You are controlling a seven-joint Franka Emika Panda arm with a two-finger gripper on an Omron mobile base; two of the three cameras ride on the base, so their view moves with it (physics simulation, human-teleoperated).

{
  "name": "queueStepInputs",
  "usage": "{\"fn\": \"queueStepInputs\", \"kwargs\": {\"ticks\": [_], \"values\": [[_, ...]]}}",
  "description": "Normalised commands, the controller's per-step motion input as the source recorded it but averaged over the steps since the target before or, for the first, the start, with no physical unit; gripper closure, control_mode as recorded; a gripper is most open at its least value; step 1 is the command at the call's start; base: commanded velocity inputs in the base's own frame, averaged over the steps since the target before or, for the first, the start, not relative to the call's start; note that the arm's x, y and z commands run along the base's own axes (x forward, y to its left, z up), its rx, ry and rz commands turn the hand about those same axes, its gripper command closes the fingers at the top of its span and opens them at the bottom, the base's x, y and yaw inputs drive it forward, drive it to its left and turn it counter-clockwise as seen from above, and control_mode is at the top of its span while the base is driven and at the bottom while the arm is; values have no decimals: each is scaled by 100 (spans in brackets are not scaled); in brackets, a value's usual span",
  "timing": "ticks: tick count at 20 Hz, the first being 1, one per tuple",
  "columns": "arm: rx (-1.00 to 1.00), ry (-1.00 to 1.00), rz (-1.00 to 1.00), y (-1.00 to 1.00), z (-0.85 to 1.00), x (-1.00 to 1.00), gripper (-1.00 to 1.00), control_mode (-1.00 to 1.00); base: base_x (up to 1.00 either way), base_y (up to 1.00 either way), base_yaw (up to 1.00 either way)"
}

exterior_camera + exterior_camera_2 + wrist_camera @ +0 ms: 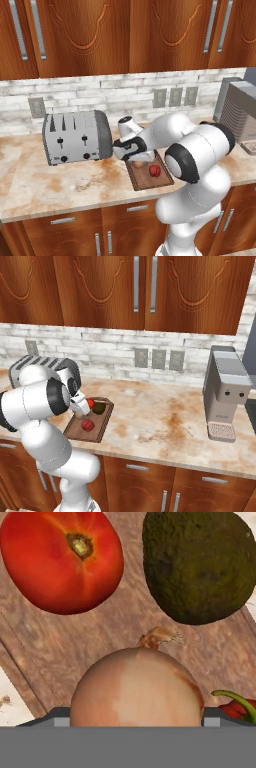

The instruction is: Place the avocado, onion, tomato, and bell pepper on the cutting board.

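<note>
The gripper (136, 159) hangs low over the board (141, 181), with the onion (136, 687) right at its tips — whether the jaws clasp it or stand apart I cannot tell. On the board beyond the onion lie the tomato (62, 559) and avocado (200, 564) side by side; the pepper (155, 171) lies beside the onion.

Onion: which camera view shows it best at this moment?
The hand view: the onion sits close up on the cutting board, papery tip and skin clear. The left base view shows a small tan patch beneath the arm. In the right base view I cannot make it out.
</note>
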Motion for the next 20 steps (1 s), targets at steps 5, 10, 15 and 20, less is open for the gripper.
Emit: {"fn": "queueStepInputs", "kwargs": {"ticks": [5,10,15,20], "values": [[0,3,0,-2,-15,15,100,-100,0,0,0],[0,4,0,-7,-10,3,-100,-100,0,0,0],[0,5,0,-18,-3,0,-100,-100,0,0,0],[0,1,0,-23,1,-1,-100,-100,0,0,0]]}}
